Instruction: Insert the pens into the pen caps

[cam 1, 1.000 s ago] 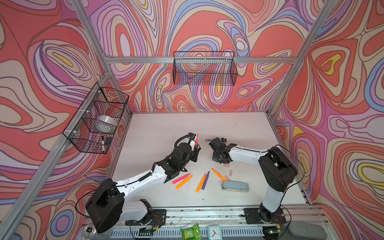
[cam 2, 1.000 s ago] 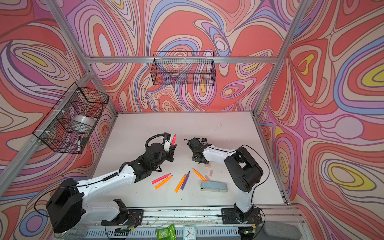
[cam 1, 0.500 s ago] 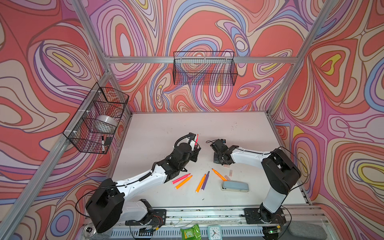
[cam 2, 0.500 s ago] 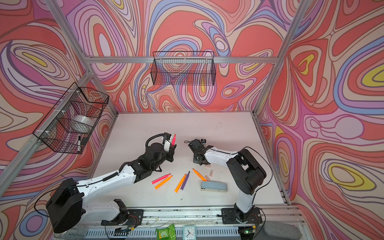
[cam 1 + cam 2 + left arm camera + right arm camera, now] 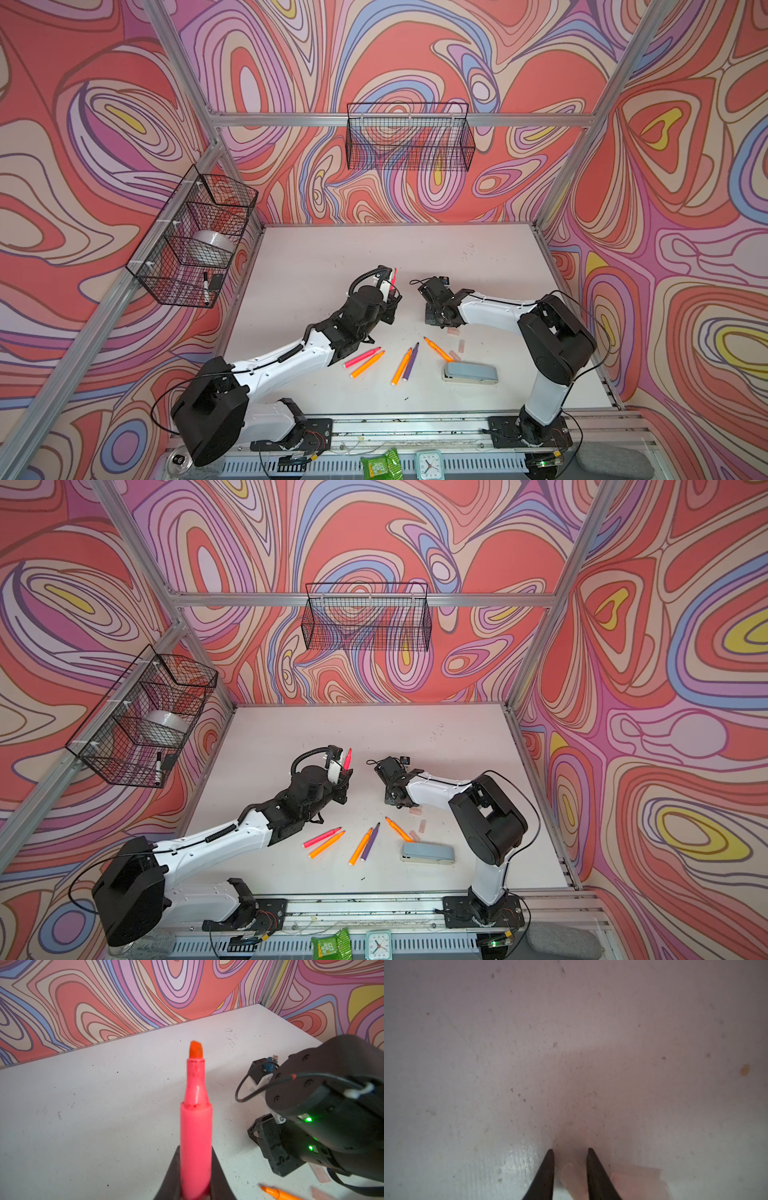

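In both top views the left hand (image 5: 390, 294) is up off the surface (image 5: 332, 257). It's clamped on a pink pen (image 5: 393, 277) that stands close to upright, tip skyward. Opposite it, the right hand (image 5: 435, 321) is nose-down at the surface, with a pen cap (image 5: 452, 331) lying just beside it. Two more pen caps (image 5: 461, 345) rest nearer the front, close to an orange pen (image 5: 438, 350). Further left we see a purple pen (image 5: 410, 360) lying side by side with another orange pen (image 5: 401, 366). Beyond them a third orange pen (image 5: 368, 364) is paired with a second pink pen (image 5: 362, 357). A grey-blue stapler (image 5: 469, 372) sits at the front of the group.

Over to the left wrist view. The pink pen (image 5: 196, 1136) fills the middle, gripped low on its barrel between the two dark fingers (image 5: 172, 1178), its felt tip bare. The right arm (image 5: 332, 1109) crouches alongside, down at the surface.

Now the right wrist view. The right hand (image 5: 570, 1150) has its jaws only a narrow way apart, tips at the surface. A translucent pen cap (image 5: 572, 1178) lies right between the fingers (image 5: 546, 1176). Pinched or merely straddled? Merely straddled. A second cap (image 5: 637, 1180) lies just beside it, outside the jaws.
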Robot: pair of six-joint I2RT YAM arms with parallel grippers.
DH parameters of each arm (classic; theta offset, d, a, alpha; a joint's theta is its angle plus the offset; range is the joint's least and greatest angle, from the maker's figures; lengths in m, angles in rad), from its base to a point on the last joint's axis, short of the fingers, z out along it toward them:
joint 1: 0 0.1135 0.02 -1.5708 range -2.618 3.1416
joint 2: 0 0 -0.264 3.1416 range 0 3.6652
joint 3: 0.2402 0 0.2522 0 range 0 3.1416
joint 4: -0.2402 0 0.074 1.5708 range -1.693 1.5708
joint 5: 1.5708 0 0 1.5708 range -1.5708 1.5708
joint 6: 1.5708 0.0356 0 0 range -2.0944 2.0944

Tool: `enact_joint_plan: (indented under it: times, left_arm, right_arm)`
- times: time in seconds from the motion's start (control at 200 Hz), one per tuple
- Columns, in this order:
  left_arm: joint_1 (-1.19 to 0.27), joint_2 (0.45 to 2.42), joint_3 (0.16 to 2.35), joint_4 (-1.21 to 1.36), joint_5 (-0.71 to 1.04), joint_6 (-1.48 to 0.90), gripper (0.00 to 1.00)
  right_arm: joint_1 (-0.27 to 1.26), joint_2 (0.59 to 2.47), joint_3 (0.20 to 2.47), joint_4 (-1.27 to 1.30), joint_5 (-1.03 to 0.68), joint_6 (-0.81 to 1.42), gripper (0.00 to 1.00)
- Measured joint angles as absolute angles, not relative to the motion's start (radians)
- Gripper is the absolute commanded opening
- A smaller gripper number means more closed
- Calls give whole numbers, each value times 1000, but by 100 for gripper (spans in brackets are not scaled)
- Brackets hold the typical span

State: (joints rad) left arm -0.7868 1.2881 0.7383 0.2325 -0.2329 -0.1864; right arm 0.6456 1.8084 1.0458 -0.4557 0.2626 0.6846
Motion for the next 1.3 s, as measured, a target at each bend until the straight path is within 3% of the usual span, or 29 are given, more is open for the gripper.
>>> enact_joint_plan:
  times: [0.21,0.436,0.846,1.006,1.302]
  left_arm:
    - [-787,1288,738,233,-233,-186,0]
    - [-787,1288,738,233,-233,-186,0]
    - [-787,1288,738,232,-233,-183,0]
    - [-787,1288,738,232,-233,-183,0]
    - [-788,1288,738,232,-232,-183,0]
  right_arm:
    - [646,1776,999,-419,251,669,37]
    - [646,1765,977,-397,247,660,30]
    - [660,1724,933,-393,235,659,33]
    - [662,1723,931,-397,239,658,25]
    - [663,1753,966,-418,262,657,25]
